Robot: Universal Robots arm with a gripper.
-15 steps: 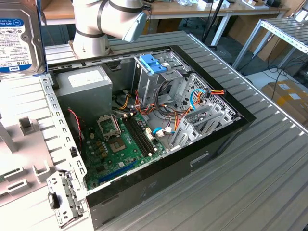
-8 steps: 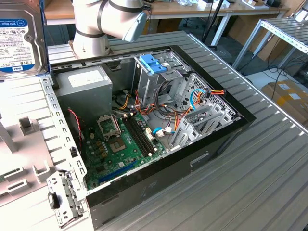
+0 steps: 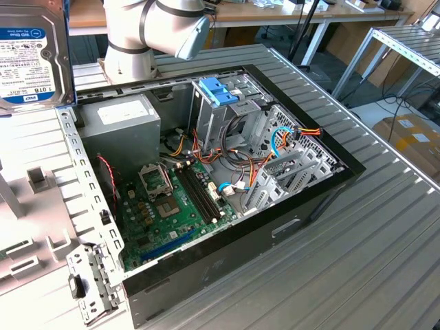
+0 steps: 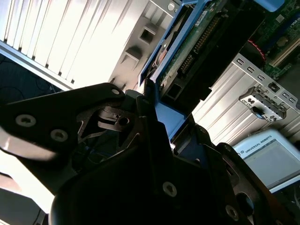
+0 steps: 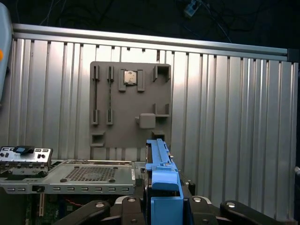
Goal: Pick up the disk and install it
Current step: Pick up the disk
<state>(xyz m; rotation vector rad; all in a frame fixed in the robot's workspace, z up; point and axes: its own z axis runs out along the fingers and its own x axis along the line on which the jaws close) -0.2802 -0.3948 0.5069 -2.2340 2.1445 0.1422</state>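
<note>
Item under task: the disk (image 3: 31, 51), a dark grey hard drive in a light blue carrier frame.
Location: in the exterior view it is at the upper left of the frame, raised off the desk (image 3: 385, 275) and clear of the open computer case (image 3: 295, 223).
Claw state: the claw (image 5: 163, 199) is clenched on the disk. Both wrist views show its black fingers pressing either side of the blue frame at one end.
Facing: in the exterior view the labelled flat face is toward the camera. The second wrist view shows the circuit-board side and a connector row (image 4: 204, 40).
Long axis: it runs straight out from the claw. In the first wrist view the disk is seen edge-on, its narrow blue edge (image 5: 159, 159) leading away from the fingers.
Below the disk: the grey fixture plate (image 5: 129, 108) lies on the ribbed desk, with the case's metal top (image 5: 89, 176) beside it.
Risk, grip: the hold appears to be on one end of a plastic frame, so the overhanging weight could tilt or slip the disk in the fingers.
Risk, cables: loose cables (image 3: 265, 168) cross the area of the drive cage (image 3: 292, 175) and could snag the frame.
Risk, alignment: a small skew of the long axis against the cage rails would likely jam the carrier.
Risk, wrong target: the blue-latched bracket (image 3: 218, 91) sits on top of the cage, and contact there could knock it.
</note>
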